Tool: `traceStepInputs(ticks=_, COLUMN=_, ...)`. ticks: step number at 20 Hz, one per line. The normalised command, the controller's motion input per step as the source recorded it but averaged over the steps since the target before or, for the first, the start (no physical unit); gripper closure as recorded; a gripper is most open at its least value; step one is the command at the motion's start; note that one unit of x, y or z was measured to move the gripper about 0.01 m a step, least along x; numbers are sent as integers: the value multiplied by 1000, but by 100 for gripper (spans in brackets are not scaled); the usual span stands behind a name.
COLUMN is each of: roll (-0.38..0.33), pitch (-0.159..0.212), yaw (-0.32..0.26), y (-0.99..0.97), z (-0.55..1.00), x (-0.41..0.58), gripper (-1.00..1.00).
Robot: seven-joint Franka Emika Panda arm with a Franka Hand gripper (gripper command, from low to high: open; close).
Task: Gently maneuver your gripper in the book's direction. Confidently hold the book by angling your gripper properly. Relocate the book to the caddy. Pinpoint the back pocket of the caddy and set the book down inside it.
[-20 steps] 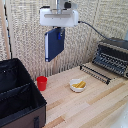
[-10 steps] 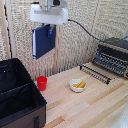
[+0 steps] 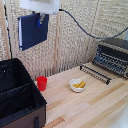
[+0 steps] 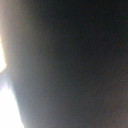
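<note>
The caddy (image 3: 20, 95) fills the lower left of the exterior view, black and open-topped, with a divider running across it that splits it into two compartments. The one further up the frame, against the far wall, I take to be the back pocket (image 3: 12, 77).

High in the upper left, well above the caddy, I have the book (image 3: 33, 30) hanging nearly upright, dark blue and tilted a little, its top edge pinched in the gripper (image 3: 40, 19). The fingers look closed on the book, though they are small and partly hidden by it. The wrist view is almost wholly dark and blurred, so it tells me nothing about the grip.

I judge the carry to be under way. To do it well I would bring the book over the back pocket first, keep it hanging edge-down, line its long side with the divider, then lower slowly so the bottom edge clears both walls.

The red cup (image 3: 42, 83) stands on the table just beside the caddy's right wall; I would keep clear of it.
</note>
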Motion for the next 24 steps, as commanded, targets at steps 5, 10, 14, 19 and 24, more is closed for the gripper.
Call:
traceStepInputs(ticks=5, roll=5, pitch=32, yaw=-65, y=771, z=450, x=64, gripper=100)
traceStepInputs(ticks=10, roll=0, pitch=54, yaw=-48, y=816, z=381, x=57, gripper=100)
traceStepInputs(ticks=14, roll=0, pitch=62, yaw=-41, y=865, z=241, x=151, gripper=100)
traceStepInputs(ticks=19, roll=0, pitch=15, yaw=-81, y=753, z=17, x=347, gripper=100)
traceStepInputs(ticks=24, roll=-6, pitch=9, yaw=-159, y=559, z=-18, x=247, gripper=100)
